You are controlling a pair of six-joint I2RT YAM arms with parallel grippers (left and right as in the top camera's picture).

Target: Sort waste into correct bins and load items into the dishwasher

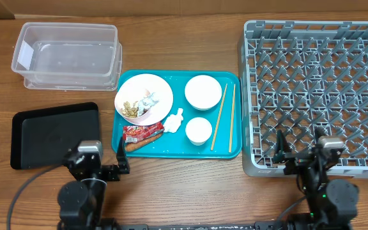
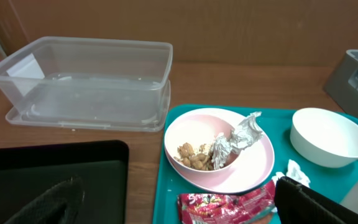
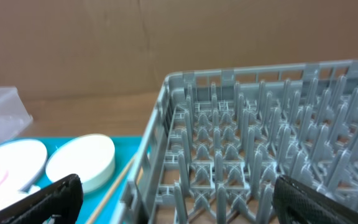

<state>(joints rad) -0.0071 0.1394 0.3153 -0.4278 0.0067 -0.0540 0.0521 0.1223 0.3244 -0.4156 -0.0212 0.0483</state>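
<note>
A brown wooden table (image 1: 190, 185) carries everything. On it a teal tray (image 1: 177, 145) holds the pale-pink bowl (image 1: 153, 84), with grainy scraps (image 1: 131, 107) and a crumpled silvery-white wad (image 1: 149, 101) inside. Just below the bowl lies the red wrapper (image 1: 142, 133), with a white tissue (image 1: 174, 121) beside it. Two white bowls (image 1: 203, 91) and the chopsticks (image 1: 222, 116) lie further right. The clear tub (image 1: 69, 54) sits upper left, the black tray (image 1: 55, 134) lower left, and the grey rack (image 1: 318, 89) at right. The left gripper (image 1: 122, 157), at the teal tray's near-left corner, and the right gripper (image 1: 298, 145), over the rack's near edge, are spread wide and hold nothing.
</note>
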